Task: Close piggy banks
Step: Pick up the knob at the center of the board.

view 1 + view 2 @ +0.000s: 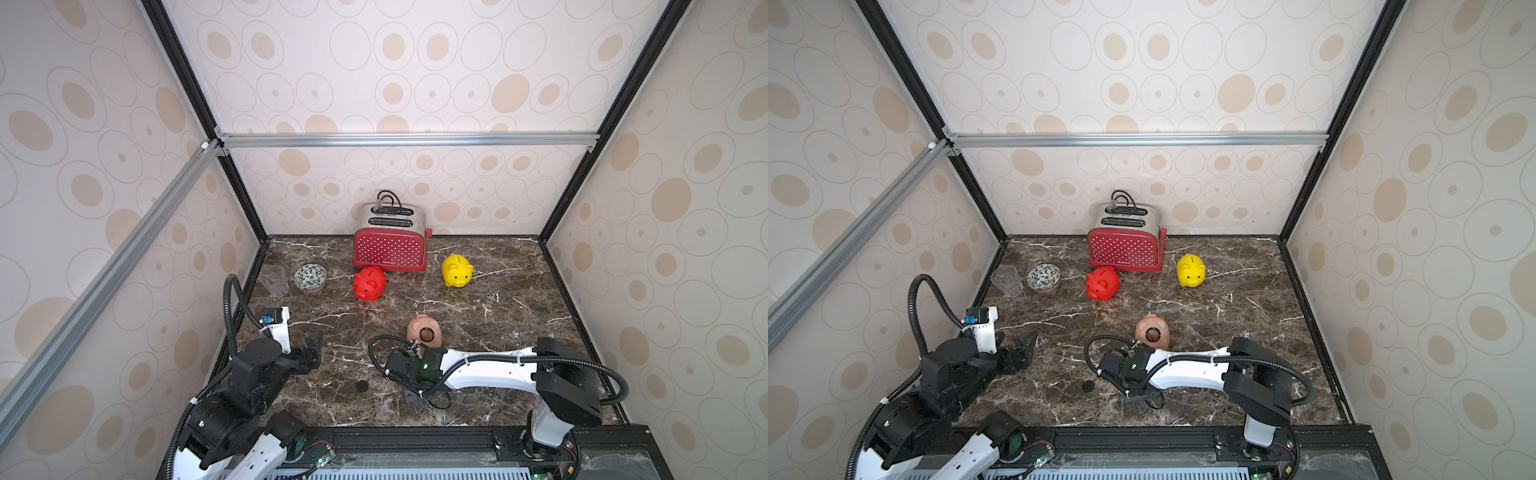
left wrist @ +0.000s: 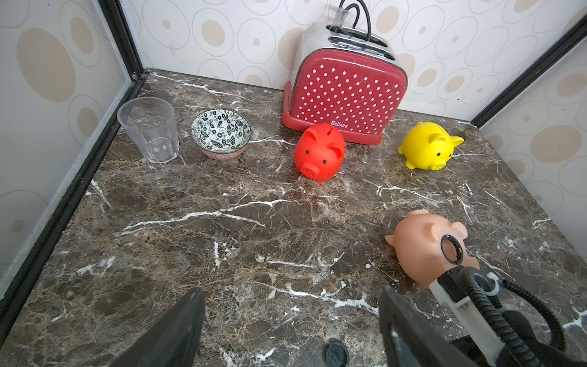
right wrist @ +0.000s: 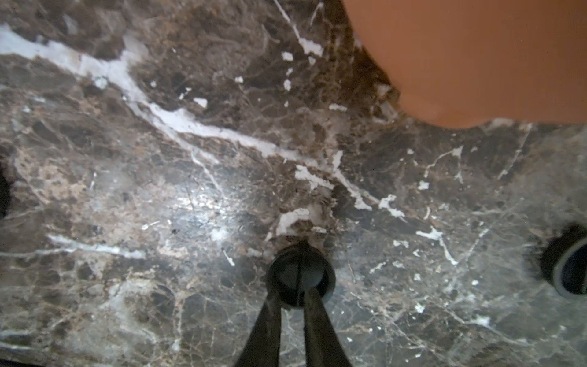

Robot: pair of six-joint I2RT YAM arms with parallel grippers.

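A peach-pink piggy bank [image 1: 424, 330] lies on its side in the front middle, its round belly hole [image 2: 451, 249] uncovered. The red piggy bank [image 1: 370, 283] and the yellow piggy bank [image 1: 457, 270] stand upright further back. In the right wrist view my right gripper [image 3: 293, 294] points down at the marble, part open and closing on the ridge of a black round plug [image 3: 300, 270], just beside the peach pig [image 3: 476, 63]. In both top views its wrist hides the jaws. My left gripper [image 2: 292, 290] hangs open and empty at the front left [image 1: 312, 349]. A second black plug [image 1: 362, 386] lies loose between the arms.
At the back stands a red polka-dot toaster [image 1: 390, 245], with a clear glass [image 1: 274, 280] and a patterned bowl [image 1: 310, 276] at the back left. Walls enclose the marble table [image 1: 498, 299] on three sides. Another dark round thing [image 3: 571, 270] shows at the edge of the right wrist view.
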